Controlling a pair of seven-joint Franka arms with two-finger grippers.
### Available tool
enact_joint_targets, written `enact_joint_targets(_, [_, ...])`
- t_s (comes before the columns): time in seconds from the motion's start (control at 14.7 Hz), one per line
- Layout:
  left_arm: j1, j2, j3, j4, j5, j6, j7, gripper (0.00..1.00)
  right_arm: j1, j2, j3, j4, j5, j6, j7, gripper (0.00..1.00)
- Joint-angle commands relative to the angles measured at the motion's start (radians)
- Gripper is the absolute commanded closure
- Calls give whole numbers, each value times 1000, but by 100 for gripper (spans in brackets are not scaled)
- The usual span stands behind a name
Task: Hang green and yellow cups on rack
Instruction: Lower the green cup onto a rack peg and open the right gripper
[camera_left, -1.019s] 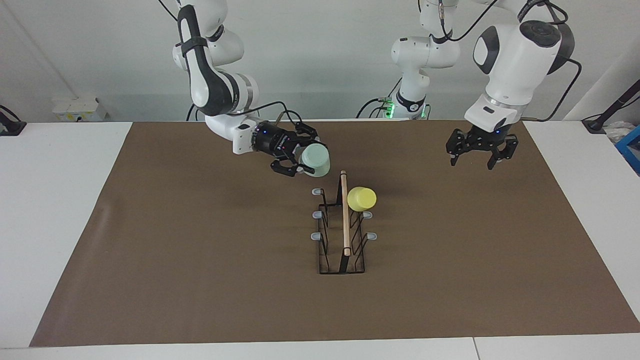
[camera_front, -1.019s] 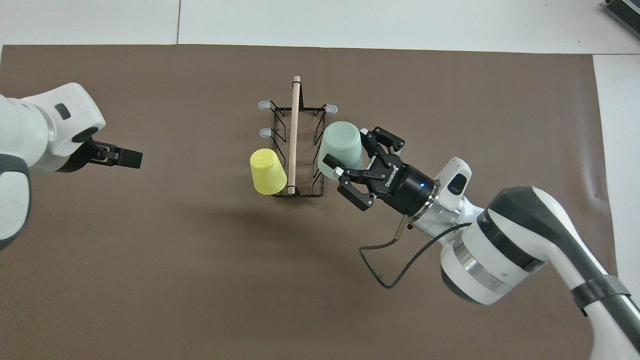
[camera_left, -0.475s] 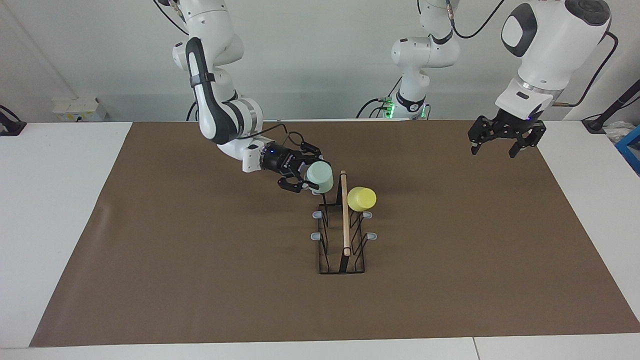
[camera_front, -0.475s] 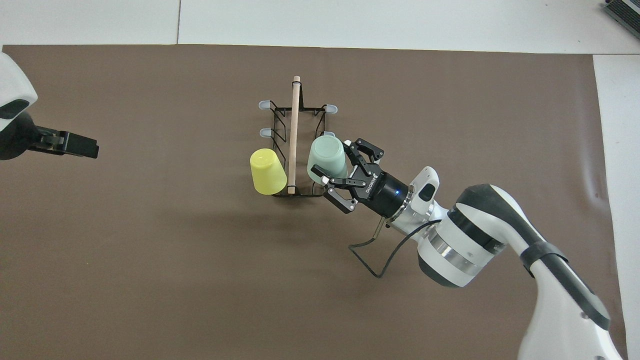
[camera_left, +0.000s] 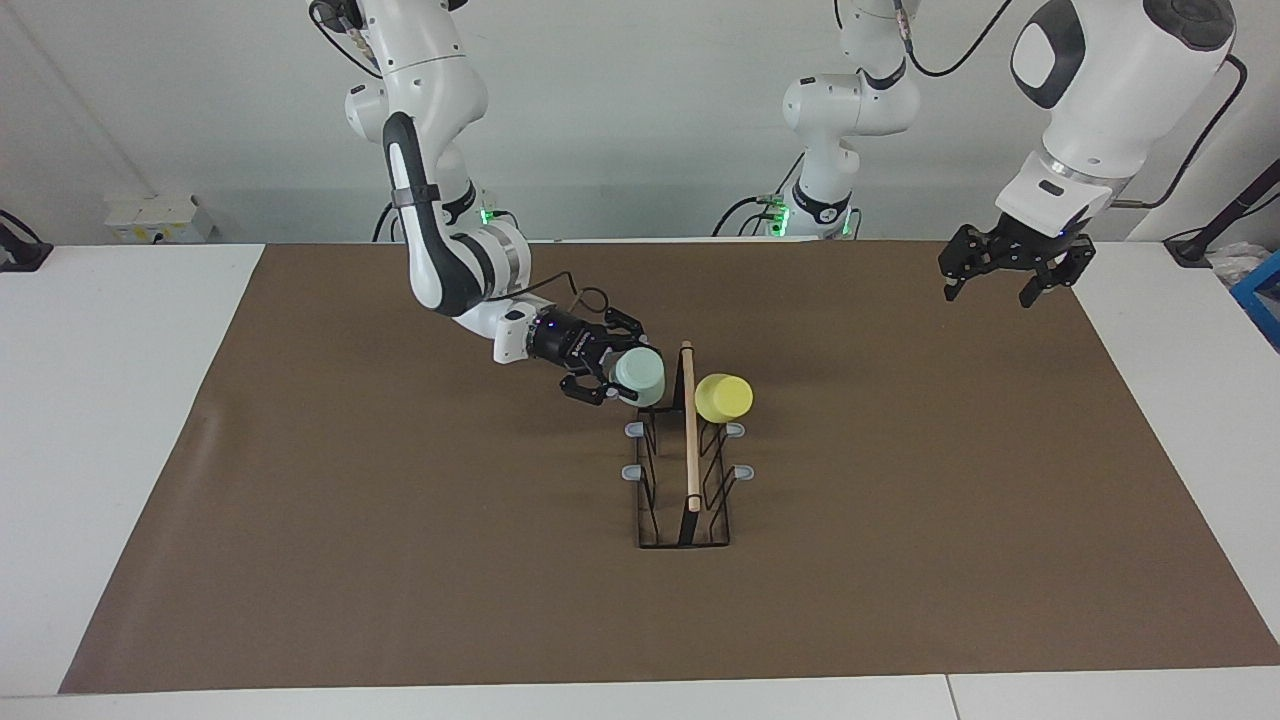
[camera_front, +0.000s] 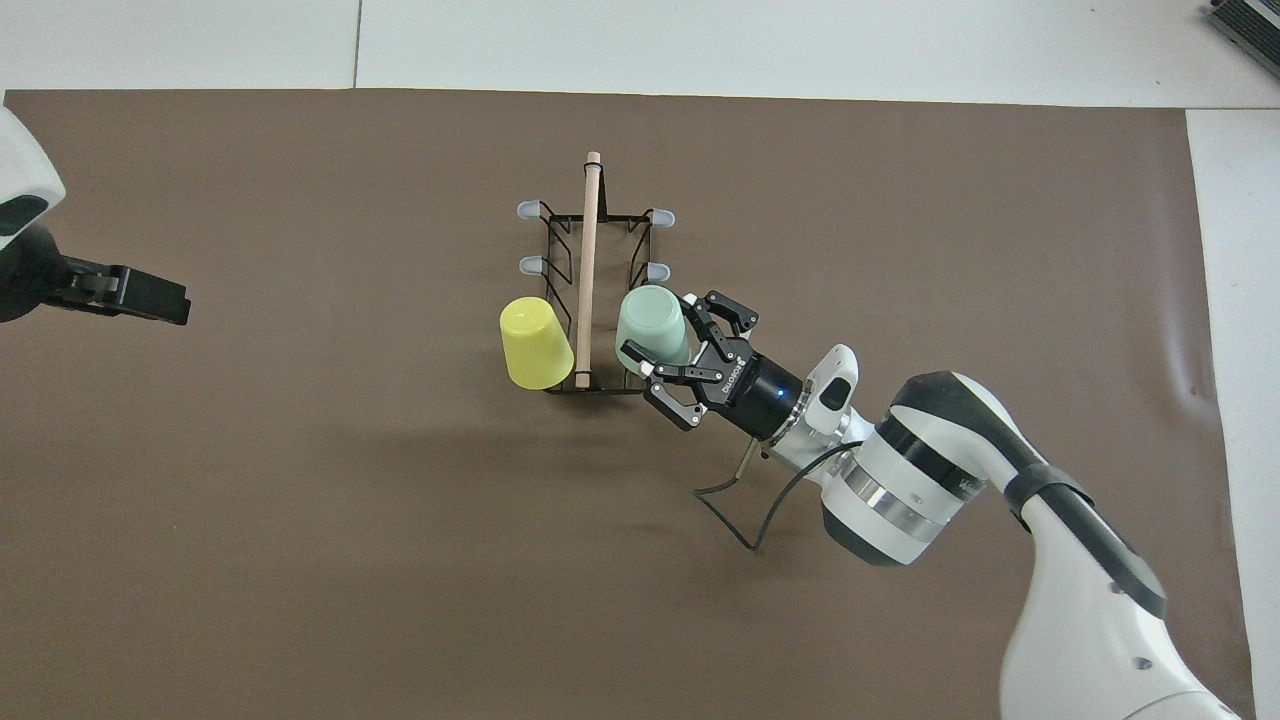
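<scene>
The black wire rack (camera_left: 690, 440) (camera_front: 588, 260) with a wooden rod on top stands mid-table. A yellow cup (camera_left: 723, 397) (camera_front: 535, 342) hangs tilted on the prong nearest the robots on the left arm's side. My right gripper (camera_left: 620, 372) (camera_front: 660, 327) is shut on the pale green cup (camera_left: 640, 377) (camera_front: 652, 320). It holds the cup against the rack's right-arm side, covering the prong nearest the robots there. My left gripper (camera_left: 987, 293) (camera_front: 150, 297) hangs open and holds nothing, over the mat toward the left arm's end of the table.
A brown mat (camera_left: 400, 560) (camera_front: 300, 560) covers most of the white table. Four grey-tipped prongs (camera_left: 632, 471) of the rack carry nothing. A black cable (camera_front: 745, 510) loops below the right wrist.
The right gripper has lowered the green cup onto the rack's side, hiding the nearest prong. The left gripper rose and drew away toward its own end of the table, then held.
</scene>
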Motion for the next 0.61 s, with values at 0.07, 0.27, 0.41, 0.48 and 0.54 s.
enact_joint_targets(0.07, [6,14,-2,25,-2,-29,6,0,35,32,5,-37,92,-48,-61,91])
enact_joint_targets(0.27, [8,-3,-6,-12,-2,-12,-5,0,35,30,5,-45,92,-42,-61,44])
enact_joint_targets(0.41, [8,-3,-6,-15,-4,-11,-5,0,33,30,5,-43,92,-37,-58,2])
enact_joint_targets(0.48, [8,-3,-6,-15,-2,-11,-3,0,33,30,3,-43,92,-34,-56,0])
enact_joint_targets(0.54, [9,-3,-6,-15,-4,-12,-5,0,30,30,3,-43,90,-23,-53,0])
